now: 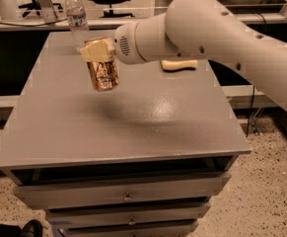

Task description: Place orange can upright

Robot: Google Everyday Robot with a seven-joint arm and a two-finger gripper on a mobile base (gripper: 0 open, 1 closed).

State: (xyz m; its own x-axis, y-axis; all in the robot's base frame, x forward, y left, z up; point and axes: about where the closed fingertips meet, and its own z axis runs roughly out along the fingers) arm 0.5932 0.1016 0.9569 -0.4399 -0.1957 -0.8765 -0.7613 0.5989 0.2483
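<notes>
The orange can [103, 74] is a small orange-copper can with whitish markings. It hangs nearly upright in the air above the left middle of the grey table [133, 127]. My gripper [98, 51] is shut on the can's top end, its tan fingers [94, 50] wrapped around the upper part. The white arm reaches in from the right. The can's base is clear of the tabletop.
A clear plastic water bottle [77, 19] stands at the table's far left edge, just behind the gripper. A yellow sponge [179, 64] lies at the far right. Drawers sit below the front edge. Office chairs and desks stand behind.
</notes>
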